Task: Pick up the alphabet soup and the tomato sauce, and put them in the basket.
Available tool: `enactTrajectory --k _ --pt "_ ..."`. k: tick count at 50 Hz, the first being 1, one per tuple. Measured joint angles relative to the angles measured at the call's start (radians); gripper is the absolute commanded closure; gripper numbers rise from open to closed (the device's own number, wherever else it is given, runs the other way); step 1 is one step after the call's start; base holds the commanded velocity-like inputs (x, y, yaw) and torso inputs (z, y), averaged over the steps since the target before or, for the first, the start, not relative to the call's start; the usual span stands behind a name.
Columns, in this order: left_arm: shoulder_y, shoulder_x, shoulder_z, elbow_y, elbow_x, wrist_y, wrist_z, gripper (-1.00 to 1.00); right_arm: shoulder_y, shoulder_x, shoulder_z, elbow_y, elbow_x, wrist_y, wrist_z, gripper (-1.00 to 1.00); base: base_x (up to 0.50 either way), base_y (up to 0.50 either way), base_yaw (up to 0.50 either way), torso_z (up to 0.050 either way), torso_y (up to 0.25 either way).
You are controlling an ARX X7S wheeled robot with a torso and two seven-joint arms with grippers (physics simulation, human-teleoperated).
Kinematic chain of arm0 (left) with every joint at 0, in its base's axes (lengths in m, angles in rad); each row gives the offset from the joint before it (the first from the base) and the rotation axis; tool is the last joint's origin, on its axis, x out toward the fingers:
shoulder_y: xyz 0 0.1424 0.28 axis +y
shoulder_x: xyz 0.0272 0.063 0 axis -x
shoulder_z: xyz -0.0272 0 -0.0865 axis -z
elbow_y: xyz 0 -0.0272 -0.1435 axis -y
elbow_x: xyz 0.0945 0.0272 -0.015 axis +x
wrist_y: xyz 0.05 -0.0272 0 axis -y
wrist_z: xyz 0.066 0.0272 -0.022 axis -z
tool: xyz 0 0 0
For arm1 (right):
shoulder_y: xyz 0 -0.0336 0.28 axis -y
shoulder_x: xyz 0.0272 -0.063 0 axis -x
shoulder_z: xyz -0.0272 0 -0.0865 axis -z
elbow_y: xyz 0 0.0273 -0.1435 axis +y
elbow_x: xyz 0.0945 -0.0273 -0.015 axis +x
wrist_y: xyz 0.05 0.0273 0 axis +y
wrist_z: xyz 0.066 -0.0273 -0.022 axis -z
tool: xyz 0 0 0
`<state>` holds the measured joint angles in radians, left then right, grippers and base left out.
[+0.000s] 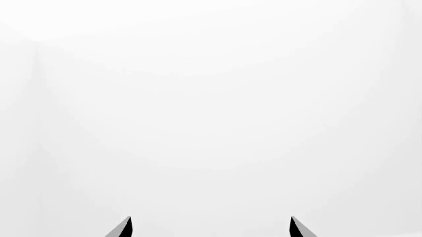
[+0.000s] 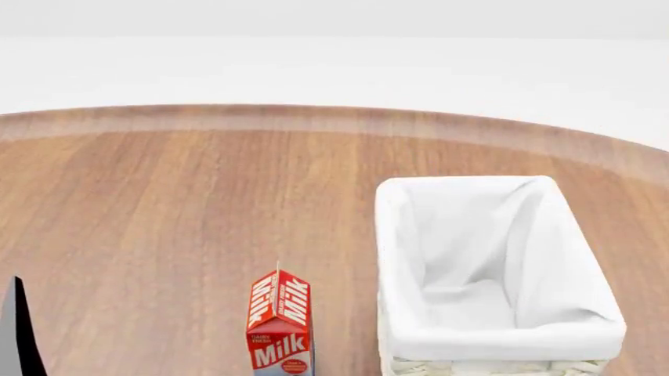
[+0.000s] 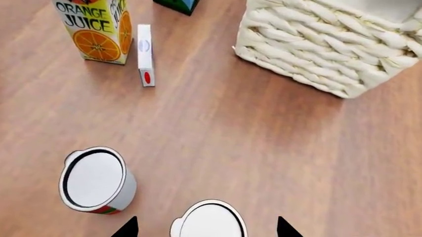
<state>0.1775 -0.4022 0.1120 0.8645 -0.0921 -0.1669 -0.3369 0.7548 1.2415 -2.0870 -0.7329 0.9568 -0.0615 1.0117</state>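
The tomato sauce (image 3: 97,180), a can with a red and green label and a silvery-white top, stands on the wooden table in the right wrist view. Beside it stands a second can (image 3: 209,222) showing only its silvery-white top. Its label is hidden, so I cannot tell whether it is the alphabet soup. My right gripper (image 3: 206,228) is open above this can, one fingertip on each side, apart from it. The cream wicker basket (image 2: 397,258) with its white liner is empty at the table's right, and its woven corner (image 3: 316,49) shows beyond the cans. My left gripper (image 1: 211,228) is open, facing blank white.
A red milk carton (image 2: 279,325) stands left of the basket. An orange juice carton (image 3: 96,29), a small white box (image 3: 145,54) lying flat and a dark carton's corner (image 3: 177,5) lie beyond the cans. A dark part of my left arm (image 2: 17,333) shows at the lower left.
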Motion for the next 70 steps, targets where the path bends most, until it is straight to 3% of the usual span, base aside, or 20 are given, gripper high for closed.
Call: enactTrajectory --k 70 --pt "0.013 -0.017 0.004 -0.021 -0.013 0.036 -0.018 -1.0 -0.152 -0.132 0.032 0.296 0.036 -0.21 -0.11 -1.0 0.0 0.0 0.0 0.0 0.0"
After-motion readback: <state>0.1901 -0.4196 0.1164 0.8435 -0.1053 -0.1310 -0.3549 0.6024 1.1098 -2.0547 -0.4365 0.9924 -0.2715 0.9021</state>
